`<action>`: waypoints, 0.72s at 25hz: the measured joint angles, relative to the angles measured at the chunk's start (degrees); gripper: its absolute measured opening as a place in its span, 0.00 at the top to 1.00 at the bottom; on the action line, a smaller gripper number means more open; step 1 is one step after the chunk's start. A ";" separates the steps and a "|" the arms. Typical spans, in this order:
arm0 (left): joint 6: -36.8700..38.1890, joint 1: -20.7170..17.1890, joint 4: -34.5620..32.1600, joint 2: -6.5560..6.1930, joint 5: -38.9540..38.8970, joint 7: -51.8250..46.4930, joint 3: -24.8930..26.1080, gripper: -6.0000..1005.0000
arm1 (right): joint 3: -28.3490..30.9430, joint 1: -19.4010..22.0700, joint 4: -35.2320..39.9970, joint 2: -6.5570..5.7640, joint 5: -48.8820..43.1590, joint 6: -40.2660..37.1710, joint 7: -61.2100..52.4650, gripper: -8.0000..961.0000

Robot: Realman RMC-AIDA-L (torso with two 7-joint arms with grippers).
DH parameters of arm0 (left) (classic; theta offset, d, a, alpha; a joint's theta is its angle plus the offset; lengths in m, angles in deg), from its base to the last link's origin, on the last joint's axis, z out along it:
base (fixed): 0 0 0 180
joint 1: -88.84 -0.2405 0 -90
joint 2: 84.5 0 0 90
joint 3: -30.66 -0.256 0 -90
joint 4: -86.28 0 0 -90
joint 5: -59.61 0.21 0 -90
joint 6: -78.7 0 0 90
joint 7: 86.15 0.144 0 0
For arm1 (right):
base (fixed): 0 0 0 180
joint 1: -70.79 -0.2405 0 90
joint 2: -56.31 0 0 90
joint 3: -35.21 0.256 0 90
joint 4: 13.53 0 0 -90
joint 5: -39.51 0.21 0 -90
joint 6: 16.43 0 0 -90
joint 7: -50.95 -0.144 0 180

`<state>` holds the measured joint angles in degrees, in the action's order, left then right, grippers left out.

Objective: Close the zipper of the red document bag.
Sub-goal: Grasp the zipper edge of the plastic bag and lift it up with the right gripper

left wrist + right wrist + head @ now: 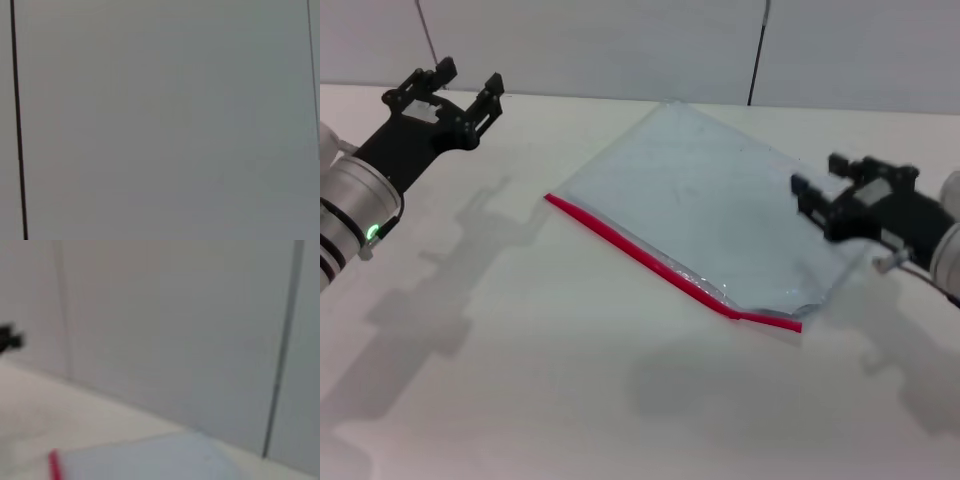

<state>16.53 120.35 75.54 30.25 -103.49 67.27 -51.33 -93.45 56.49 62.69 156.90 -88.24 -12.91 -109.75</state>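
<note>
The red document bag lies flat on the white table, a translucent pale blue pouch turned at an angle. Its zipper is the bright red strip along the long edge nearest me, kinked near its right end. My left gripper hangs open above the table's far left, well away from the bag. At the bag's right edge my right gripper is open, above the pouch and holding nothing. The right wrist view shows the bag with one red zipper end. The left wrist view shows only wall.
A pale panelled wall with dark seams stands behind the white table. The left gripper shows far off as a small dark shape in the right wrist view.
</note>
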 joint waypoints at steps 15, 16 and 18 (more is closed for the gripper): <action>1.39 -0.04 0.05 -0.06 0.43 0.56 -0.01 0.37 | 7.78 5.08 12.53 3.99 -4.74 -33.85 20.20 0.47; 1.46 -0.05 0.04 -0.09 0.43 0.56 0.00 0.37 | 9.12 5.33 12.55 5.34 -4.84 -35.85 22.01 0.47; 1.46 -0.07 0.06 -0.17 0.43 0.57 -0.01 0.37 | 12.01 5.93 12.57 8.04 -5.00 -40.06 25.93 0.47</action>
<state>17.99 120.28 75.60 30.08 -103.07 67.84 -51.34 -81.44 62.42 75.26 164.94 -93.24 -52.98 -83.82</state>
